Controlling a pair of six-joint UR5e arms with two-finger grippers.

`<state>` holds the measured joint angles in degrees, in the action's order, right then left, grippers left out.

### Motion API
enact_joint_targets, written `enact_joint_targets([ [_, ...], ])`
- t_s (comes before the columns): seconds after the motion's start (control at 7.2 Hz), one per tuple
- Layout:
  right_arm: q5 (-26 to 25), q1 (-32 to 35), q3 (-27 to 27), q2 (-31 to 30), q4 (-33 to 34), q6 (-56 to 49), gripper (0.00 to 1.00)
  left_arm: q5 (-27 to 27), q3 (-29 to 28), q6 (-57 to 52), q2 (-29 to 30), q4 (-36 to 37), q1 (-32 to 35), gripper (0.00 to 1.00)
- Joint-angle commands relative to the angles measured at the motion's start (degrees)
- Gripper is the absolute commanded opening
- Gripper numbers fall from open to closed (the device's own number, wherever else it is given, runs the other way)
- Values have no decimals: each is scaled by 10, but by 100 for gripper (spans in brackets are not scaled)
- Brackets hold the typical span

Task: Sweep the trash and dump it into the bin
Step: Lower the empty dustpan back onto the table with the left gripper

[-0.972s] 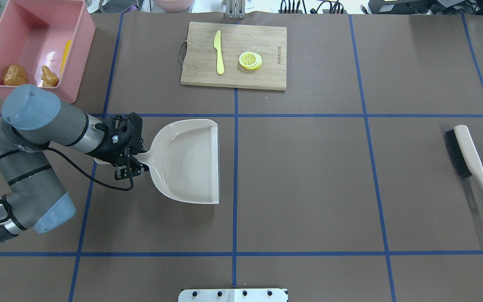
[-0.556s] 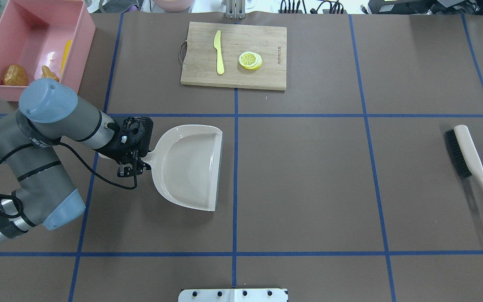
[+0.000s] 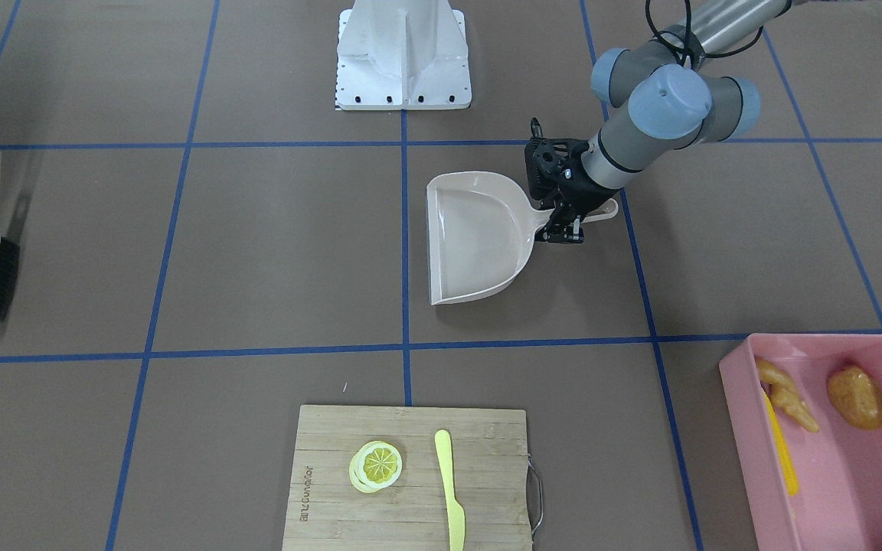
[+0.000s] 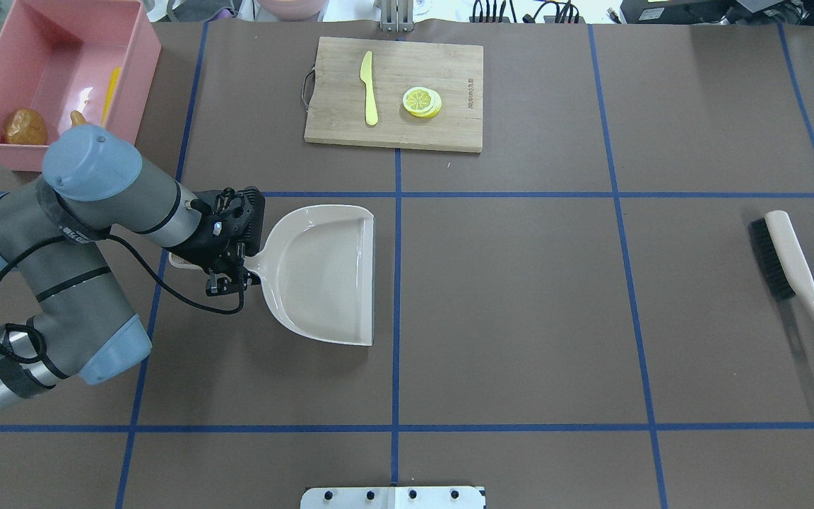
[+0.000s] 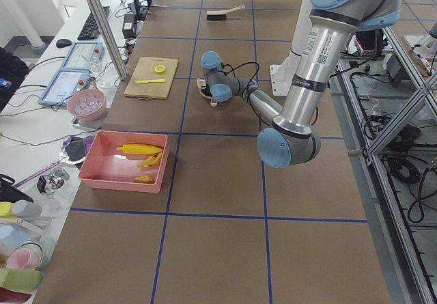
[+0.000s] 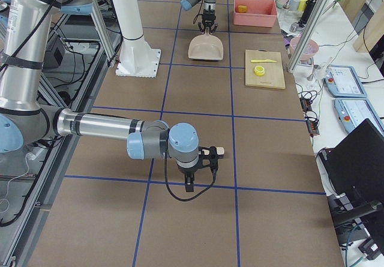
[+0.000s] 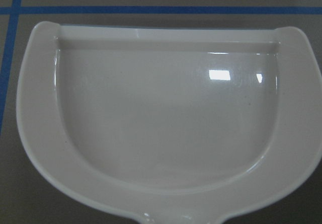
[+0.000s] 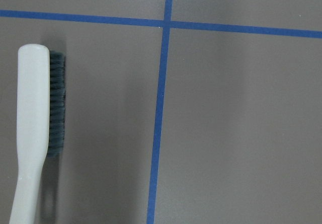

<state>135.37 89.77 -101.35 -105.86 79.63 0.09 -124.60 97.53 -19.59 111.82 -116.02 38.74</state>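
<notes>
The left gripper [image 4: 226,274] is pressed together on the handle of the dustpan [image 4: 326,272], pinching it from both sides. The pale end of the handle shows behind the gripper, toward the robot's left. The open edge of the dustpan points to the middle of the table, just beside the centre blue line. The left wrist view looks straight into its smooth, glossy tray.

The bin [image 4: 140,92] stands at the far left corner of the table. From the left gripper it is further from the robot and more to the left, well apart from the gripper and from the dustpan. All three pieces of trash lie inside it. The potato [image 4: 25,127] is in the near corner. The ginger [image 3: 787,396] lies beside the potato, and in the overhead view the left arm hides most of it. The corn [image 4: 110,95] lies along the wall on the side of the gripper.

The right gripper [image 6: 191,180] shows only in the right side view, above the table near the brush [image 4: 781,261]. I cannot tell if its fingers are spread or pressed together. The brush lies flat at the right side of the table.

At the far middle is a board [image 4: 449,120] with a knife [image 4: 368,88] and a lemon slice [image 4: 422,102] on it
</notes>
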Motion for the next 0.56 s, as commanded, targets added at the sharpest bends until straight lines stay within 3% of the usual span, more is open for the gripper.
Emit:
enact_joint_targets([
  [0.0,1,1,1,-1,0,-1,100,1,-1,9,1,1,-1,0],
  [0.42,0,0,3,-1,0,-3,100,2,-1,7,10,0,-3,0],
])
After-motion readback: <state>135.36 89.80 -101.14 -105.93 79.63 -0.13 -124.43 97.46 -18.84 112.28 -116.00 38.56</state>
